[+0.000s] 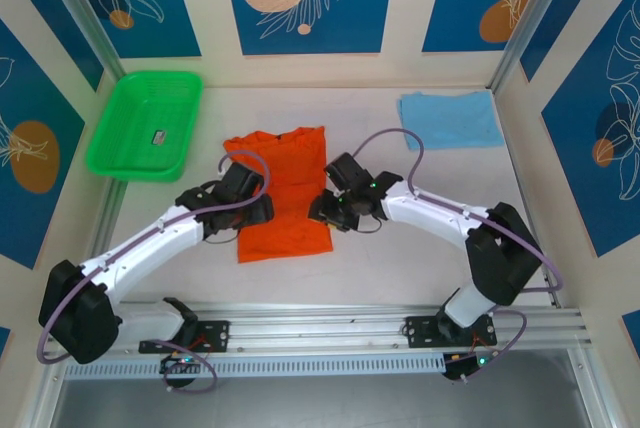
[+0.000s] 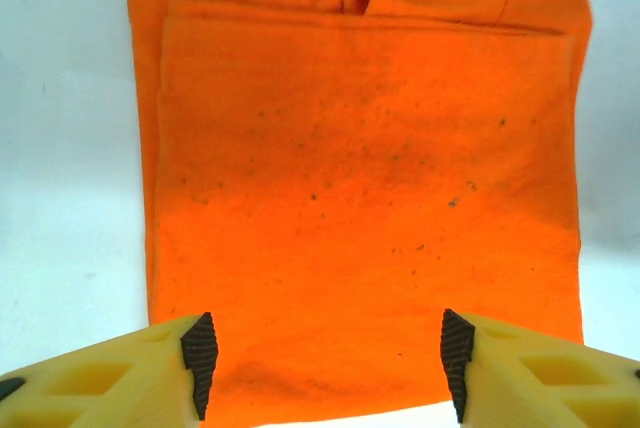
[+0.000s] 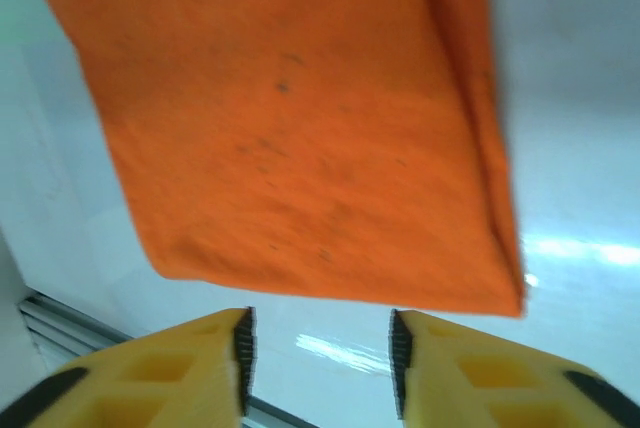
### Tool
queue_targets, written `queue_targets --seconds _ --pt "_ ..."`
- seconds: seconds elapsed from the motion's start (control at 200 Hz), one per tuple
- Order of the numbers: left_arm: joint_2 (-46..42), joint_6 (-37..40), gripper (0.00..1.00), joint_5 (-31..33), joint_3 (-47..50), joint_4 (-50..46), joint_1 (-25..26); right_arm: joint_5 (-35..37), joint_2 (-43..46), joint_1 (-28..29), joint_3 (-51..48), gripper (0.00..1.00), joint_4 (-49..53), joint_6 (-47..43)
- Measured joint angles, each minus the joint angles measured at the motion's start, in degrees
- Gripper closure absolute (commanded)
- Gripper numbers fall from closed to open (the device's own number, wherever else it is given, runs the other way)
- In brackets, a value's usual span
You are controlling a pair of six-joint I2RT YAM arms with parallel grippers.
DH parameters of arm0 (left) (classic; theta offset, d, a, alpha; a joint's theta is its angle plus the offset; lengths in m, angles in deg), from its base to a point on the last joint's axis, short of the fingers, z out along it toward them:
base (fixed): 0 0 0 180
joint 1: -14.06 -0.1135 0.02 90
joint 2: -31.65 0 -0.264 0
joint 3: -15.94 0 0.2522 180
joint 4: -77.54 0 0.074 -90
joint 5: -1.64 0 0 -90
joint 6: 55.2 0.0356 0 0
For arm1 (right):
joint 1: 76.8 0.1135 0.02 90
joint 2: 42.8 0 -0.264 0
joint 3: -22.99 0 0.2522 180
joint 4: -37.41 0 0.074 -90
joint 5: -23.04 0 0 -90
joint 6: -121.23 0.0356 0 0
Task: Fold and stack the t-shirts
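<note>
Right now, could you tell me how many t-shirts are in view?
2. The orange t-shirt lies folded in the middle of the table. The light blue t-shirt lies folded flat near the far right corner. None seems to be hidden under either.

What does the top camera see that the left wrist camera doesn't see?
The top view brings in the bright green plastic basket at the far left, the light blue cloth t-shirt at the far right, and both arms with the right gripper. The left wrist view brings close detail: small dark specks on the cloth, a folded edge, and the black ridged pads of the open left gripper. Both share the bright orange cloth t-shirt lying on the white table.
</note>
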Motion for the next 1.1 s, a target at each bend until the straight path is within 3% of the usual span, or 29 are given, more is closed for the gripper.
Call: queue_targets --seconds 0.27,0.455,0.75,0.955,1.1 --pt "-2.12 -1.68 0.35 -3.74 10.25 -1.05 -0.61 0.59 -0.55 0.15 -3.10 0.45 1.55 -1.16" --pt "-8.00 -4.85 0.42 -6.60 19.50 -1.75 -0.68 0.72 -1.44 0.81 -7.28 0.47 2.36 -0.94" --pt "-9.20 -7.80 0.56 -10.27 23.23 2.78 -2.25 0.44 -5.05 0.83 -8.74 0.53 0.02 -0.96" --pt "-5.92 -8.50 0.64 -12.59 24.30 7.21 -4.35 0.04 -6.40 0.59 -9.03 0.61 -1.40 -0.98" --pt "-4.46 -8.33 0.75 -12.55 24.30 7.96 -4.92 -0.20 -6.97 0.39 -9.03 0.81 -2.32 -1.05"
